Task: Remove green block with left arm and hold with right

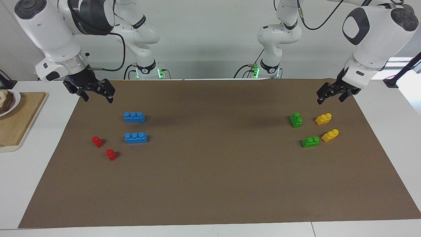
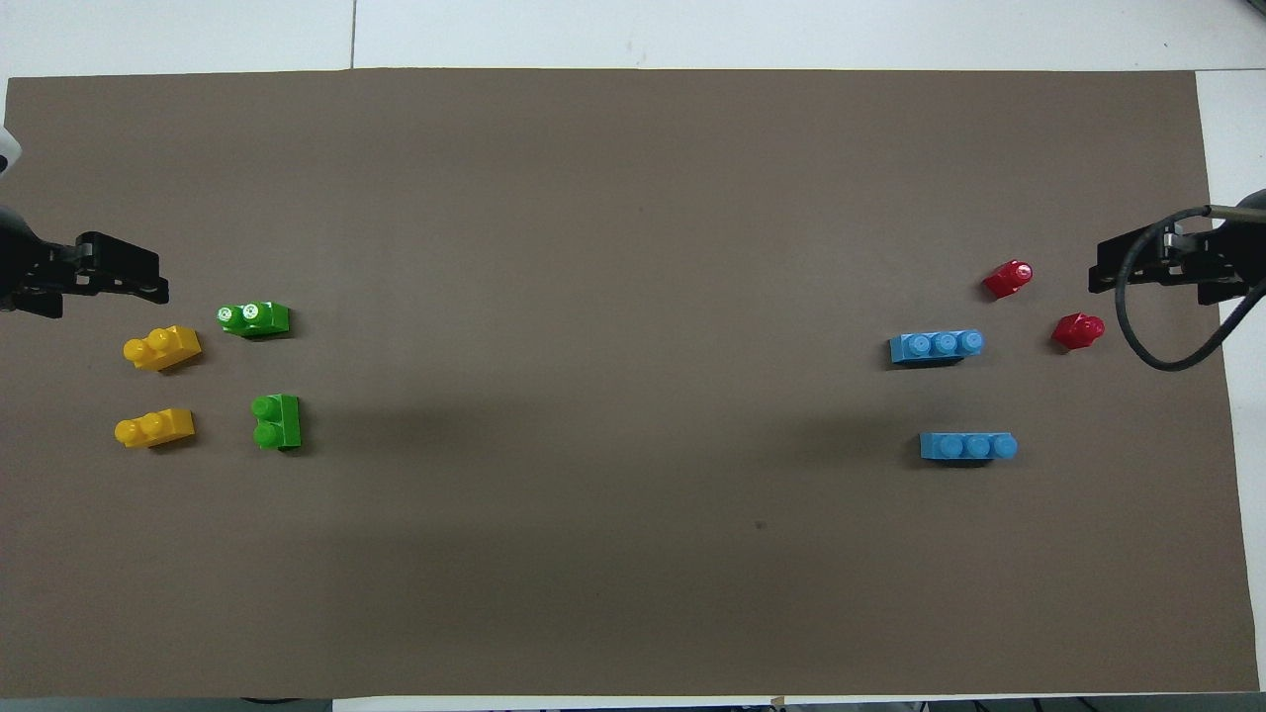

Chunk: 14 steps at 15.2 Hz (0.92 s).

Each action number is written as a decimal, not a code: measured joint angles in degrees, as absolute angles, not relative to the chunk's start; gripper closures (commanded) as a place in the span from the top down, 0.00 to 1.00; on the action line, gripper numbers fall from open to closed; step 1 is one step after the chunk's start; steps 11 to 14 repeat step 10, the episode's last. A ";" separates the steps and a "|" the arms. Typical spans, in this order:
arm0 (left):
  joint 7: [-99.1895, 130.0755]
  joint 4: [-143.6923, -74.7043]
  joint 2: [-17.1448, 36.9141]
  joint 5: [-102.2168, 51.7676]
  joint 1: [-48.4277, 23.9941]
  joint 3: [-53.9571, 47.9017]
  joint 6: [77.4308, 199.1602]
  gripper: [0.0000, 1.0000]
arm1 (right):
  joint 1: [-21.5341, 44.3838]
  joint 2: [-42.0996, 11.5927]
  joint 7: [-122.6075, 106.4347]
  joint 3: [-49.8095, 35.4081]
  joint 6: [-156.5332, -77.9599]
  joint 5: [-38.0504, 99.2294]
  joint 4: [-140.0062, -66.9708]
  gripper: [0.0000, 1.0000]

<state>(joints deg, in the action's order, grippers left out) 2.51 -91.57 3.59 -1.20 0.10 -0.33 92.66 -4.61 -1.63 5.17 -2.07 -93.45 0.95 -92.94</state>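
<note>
two green blocks: both lie on the brown mat at the left arm's end of the counter, neither one held.
green block nearer the robots (image 1: pixel 296 120) (image 2: pixel 276 421): its two studs line up toward and away from the robots; it sits beside a yellow block.
green block farther from the robots (image 1: pixel 310 142) (image 2: pixel 254 318): its studs run along the counter's length; it lies close to the other green block but apart from it.
yellow blocks: two, one nearer the robots (image 1: pixel 323 118) (image 2: pixel 154 427) and one farther (image 1: pixel 330 135) (image 2: pixel 162 348), both closer to the mat's edge than the green ones.
blue blocks: two three-stud ones at the right arm's end, one nearer the robots (image 1: pixel 134 117) (image 2: pixel 968 446), one farther (image 1: pixel 136 137) (image 2: pixel 936 346), lying side by side and apart.
red blocks: two small ones (image 1: pixel 97 141) (image 2: pixel 1077 330) and (image 1: pixel 111 154) (image 2: pixel 1008 278), near the blue ones, toward the mat's edge.
left end effector (image 1: pixel 334 93) (image 2: pixel 127 277): raised over the mat's edge near the yellow and green blocks, empty; its fingers are spread apart.
right end effector (image 1: pixel 97 93) (image 2: pixel 1123 269): raised over the mat's edge near the red blocks, fingers spread apart, holding nothing.
brown mat (image 1: pixel 210 184) (image 2: pixel 613 247): covers most of the white counter (image 1: pixel 36 184) (image 2: pixel 692 30).
wooden board (image 1: pixel 19 121): on the counter at the right arm's end, off the mat, with a plate partly on it.
</note>
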 measured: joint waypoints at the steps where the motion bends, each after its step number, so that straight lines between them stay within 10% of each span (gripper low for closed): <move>1: 2.51 -91.48 3.58 -1.20 -0.11 -0.23 92.62 1.00 | -4.61 -1.63 5.17 -2.09 -93.45 0.93 -92.94 1.00; 14: 2.51 -90.88 2.26 -1.20 -0.39 0.09 92.41 1.00 | -4.60 -1.63 4.62 -2.92 -93.45 -1.35 -92.90 1.00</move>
